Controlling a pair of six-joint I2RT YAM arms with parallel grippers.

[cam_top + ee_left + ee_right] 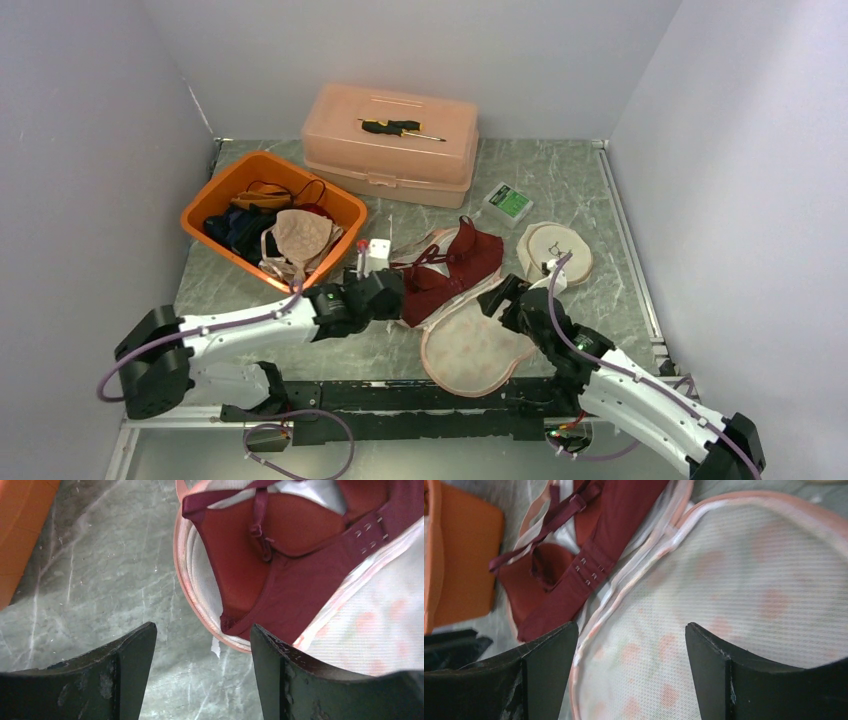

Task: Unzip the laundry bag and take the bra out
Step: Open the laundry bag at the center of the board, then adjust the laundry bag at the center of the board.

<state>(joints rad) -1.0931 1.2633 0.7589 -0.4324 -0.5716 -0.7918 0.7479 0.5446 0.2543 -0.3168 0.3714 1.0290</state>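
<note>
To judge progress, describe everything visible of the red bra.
The bra is dark red, smooth fabric with moulded cups, a thin strap with a slider and a band end with small metal hooks. It lies crumpled on the far half of the open mesh bag, mid-table, on its white lining. The left claw and right claw hover open nearby; neither touches it.

The right pincer (626,675) hangs parted over the mesh laundry bag (734,580) beside the maroon bra (569,585).
</note>
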